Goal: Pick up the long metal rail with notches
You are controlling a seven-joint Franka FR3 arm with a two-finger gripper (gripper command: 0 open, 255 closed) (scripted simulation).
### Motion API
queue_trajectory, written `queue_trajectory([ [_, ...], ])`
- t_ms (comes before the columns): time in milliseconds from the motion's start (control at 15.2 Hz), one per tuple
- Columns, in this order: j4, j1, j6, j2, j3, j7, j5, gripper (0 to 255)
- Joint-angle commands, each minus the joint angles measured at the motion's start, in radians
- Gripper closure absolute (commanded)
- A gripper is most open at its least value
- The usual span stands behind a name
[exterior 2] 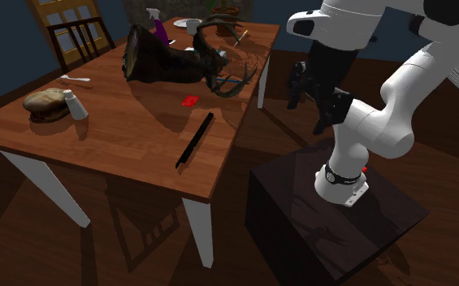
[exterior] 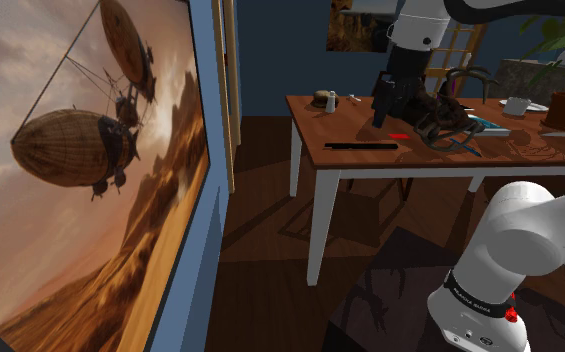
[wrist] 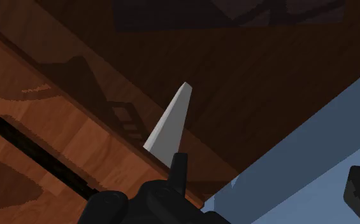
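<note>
The long black rail (exterior: 362, 146) lies flat on the brown wooden table (exterior: 320, 125), close to the table's near edge. In the second exterior view the rail (exterior 2: 195, 140) runs slantwise toward a table corner. My black gripper (exterior: 388, 115) hangs in the air above and beside it, apart from it. From the second exterior view the gripper (exterior 2: 309, 114) is off the table's side, over the floor. In the wrist view the gripper (wrist: 271, 181) is open with nothing between its fingers (wrist: 178, 168), and the rail (wrist: 38, 153) lies well off to one side.
A dark tangle of antlers (exterior 2: 211, 61) and a small red item (exterior 2: 190, 100) lie behind the rail. Bread (exterior 2: 45, 101) and a white shaker (exterior 2: 75, 106) sit at the far corner. A large airship painting (exterior: 80, 170) leans at the shoulder view's left. A white table leg (wrist: 171, 121) stands below.
</note>
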Motion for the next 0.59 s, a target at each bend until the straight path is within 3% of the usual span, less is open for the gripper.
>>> queue_trajectory([
  [0,0.0,0.0,0.0,0.0,0.0,0.0,0.0,0],
  [528,-0.068,0.033,0.14,0.059,-0.251,-0.394,-0.103,0],
])
